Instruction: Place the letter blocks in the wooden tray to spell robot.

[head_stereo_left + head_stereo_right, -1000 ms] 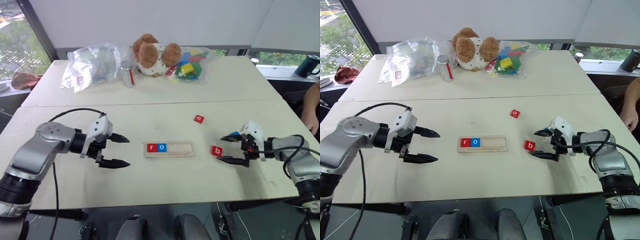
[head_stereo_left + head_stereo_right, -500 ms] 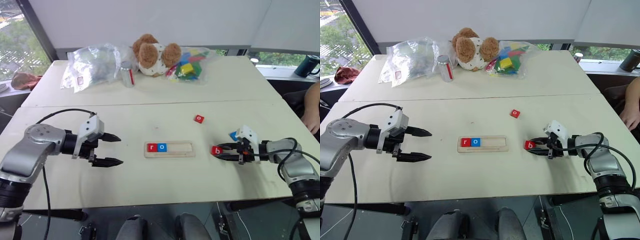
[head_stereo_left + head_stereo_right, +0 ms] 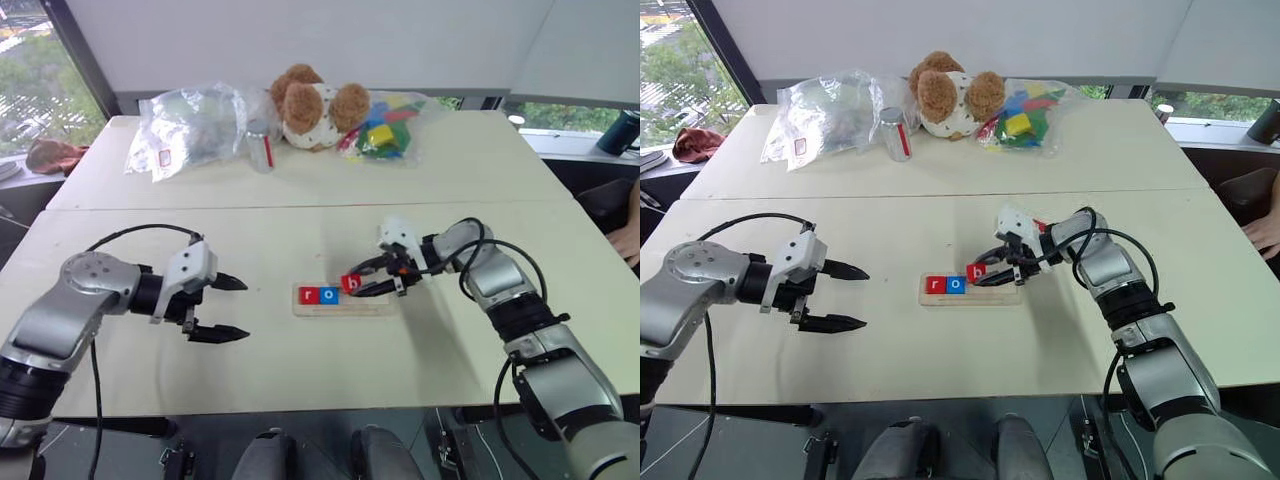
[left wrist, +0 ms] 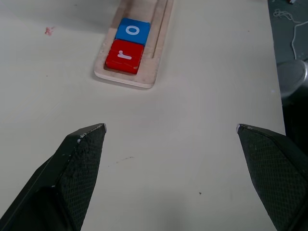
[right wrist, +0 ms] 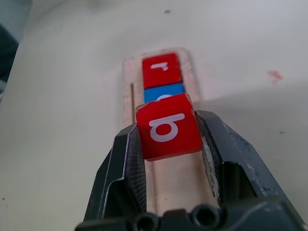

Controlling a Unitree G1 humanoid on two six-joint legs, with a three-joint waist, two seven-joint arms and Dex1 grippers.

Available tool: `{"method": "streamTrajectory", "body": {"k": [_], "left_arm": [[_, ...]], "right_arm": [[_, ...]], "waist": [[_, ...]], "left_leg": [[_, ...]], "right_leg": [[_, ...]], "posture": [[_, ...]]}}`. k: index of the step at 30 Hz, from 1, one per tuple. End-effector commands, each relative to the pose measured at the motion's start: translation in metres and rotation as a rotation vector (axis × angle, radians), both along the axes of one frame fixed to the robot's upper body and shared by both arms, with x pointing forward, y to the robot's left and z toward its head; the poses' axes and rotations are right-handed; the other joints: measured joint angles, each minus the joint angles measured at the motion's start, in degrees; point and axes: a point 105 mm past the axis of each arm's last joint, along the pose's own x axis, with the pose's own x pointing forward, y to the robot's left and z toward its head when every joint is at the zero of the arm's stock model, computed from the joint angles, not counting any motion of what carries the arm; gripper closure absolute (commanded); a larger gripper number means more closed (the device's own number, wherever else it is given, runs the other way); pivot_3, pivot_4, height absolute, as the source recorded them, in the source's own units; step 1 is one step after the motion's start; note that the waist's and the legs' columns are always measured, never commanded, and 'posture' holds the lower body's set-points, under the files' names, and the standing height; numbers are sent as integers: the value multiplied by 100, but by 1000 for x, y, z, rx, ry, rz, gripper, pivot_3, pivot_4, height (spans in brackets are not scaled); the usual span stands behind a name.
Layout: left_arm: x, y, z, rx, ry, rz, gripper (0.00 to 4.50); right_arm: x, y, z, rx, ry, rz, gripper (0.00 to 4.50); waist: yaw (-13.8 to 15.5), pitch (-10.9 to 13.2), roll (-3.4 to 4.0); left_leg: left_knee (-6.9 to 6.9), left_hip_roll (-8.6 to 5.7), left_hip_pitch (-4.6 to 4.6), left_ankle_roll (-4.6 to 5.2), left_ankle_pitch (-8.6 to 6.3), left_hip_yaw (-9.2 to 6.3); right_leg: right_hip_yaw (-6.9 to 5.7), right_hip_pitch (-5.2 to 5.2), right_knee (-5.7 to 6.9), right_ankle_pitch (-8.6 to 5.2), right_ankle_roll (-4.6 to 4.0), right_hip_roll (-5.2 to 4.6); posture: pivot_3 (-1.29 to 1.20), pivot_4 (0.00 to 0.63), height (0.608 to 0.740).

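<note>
the right gripper [image 3: 362, 285] is clamped on the red b block [image 5: 167, 126], one black finger on each side of it, and holds it just above the wooden tray [image 3: 373, 306], over the bare stretch of groove right after the two seated tiles; the block sits tilted in the grip and, as far as i can tell, is not down in the groove yet; from the gripper, the blue o block [image 3: 328, 295] is immediately at 9 o'clock, and the red r block [image 3: 307, 295] beyond it at the tray's left end, the two touching; so i'd judge two letters are placed, the third is about to go in, and a second o and a t are left; i can't spot those two loose tiles on the table from here, the right arm covers part of it.

the left gripper [image 3: 222, 308] hangs with its jaws spread wide and nothing between them, well off at the tray's 9 o'clock.

readable writing is just the white lowercase letters: r and o in the tray, b on the held tile; further out at 12 o'clock on the far table are a teddy bear [image 3: 315, 105], a clear bag of coloured toy blocks [image 3: 385, 128] at its right, a crumpled plastic bag [image 3: 190, 128] with a small red label too small to read, and a silver can [image 3: 262, 146] with a red stripe whose print i can't make out.
</note>
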Motion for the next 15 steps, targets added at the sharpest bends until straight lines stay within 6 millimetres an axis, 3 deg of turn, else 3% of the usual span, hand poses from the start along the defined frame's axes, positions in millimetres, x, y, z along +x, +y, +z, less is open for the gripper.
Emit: {"method": "streamTrajectory", "body": {"k": [1,15], "left_arm": [[-2,-2,12,-23,-47,2,0],[-2,-5,10,-46,-46,31,0]], "right_arm": [[1,3,8,2,-32,32,3342],[11,5,1,-2,-39,4,3342]], "waist": [[-22,0,0],[-35,0,0]], "left_leg": [[0,0,0,0,0,1],[-5,4,1,-6,4,0]], "right_leg": [[0,-2,0,0,0,0],[-9,-10,8,0,0,3]], "posture": [[0,150,740],[0,150,740]]}}
